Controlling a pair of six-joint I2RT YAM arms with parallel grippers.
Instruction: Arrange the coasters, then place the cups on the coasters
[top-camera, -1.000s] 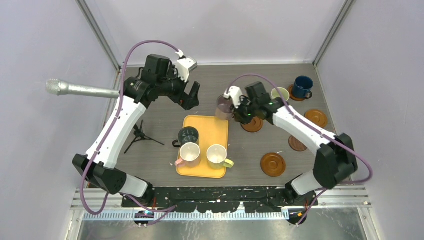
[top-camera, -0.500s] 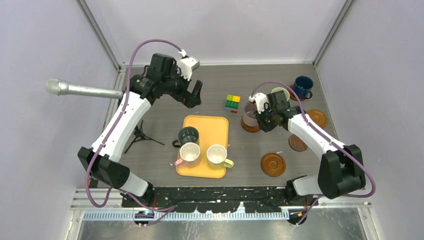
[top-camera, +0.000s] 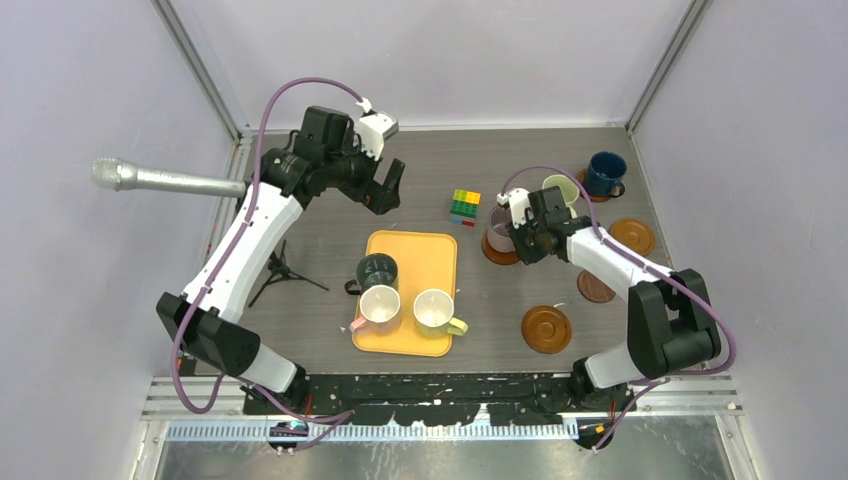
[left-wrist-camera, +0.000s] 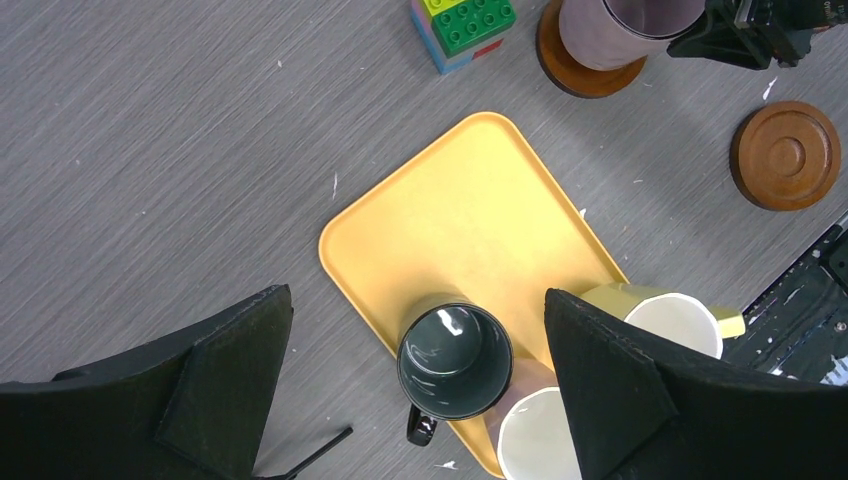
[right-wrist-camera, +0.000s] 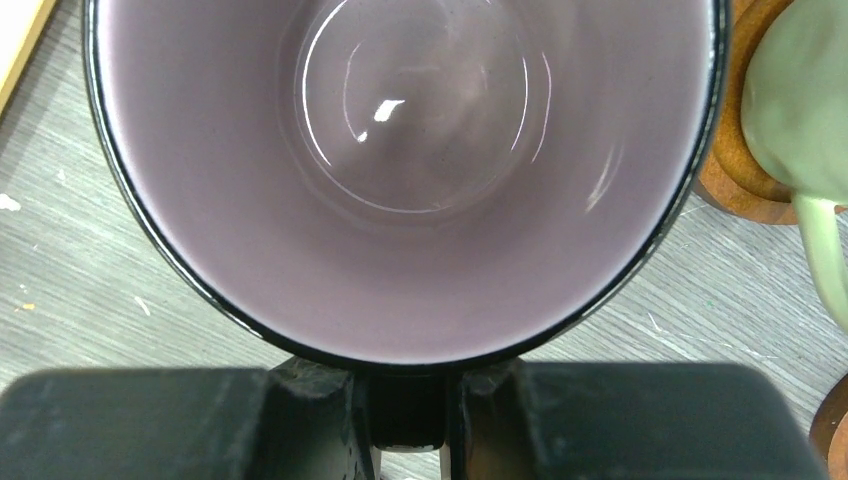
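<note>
while tight on mauve cup (right-wrist-camera: 410, 150) over coaster (left-wrist-camera: 575, 80), right pincer (right-wrist-camera: 405, 405); left pincer (top-camera: 385, 195) spread wide

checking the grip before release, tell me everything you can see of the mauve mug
The mauve mug looks like glossy ceramic, with a dark rim and an empty pale purple inside. It stands upright over a round brown coaster, just right of the yellow tray's far corner. Whether it sits fully on the coaster cannot be told. The right tool is shut on its near side.
</note>
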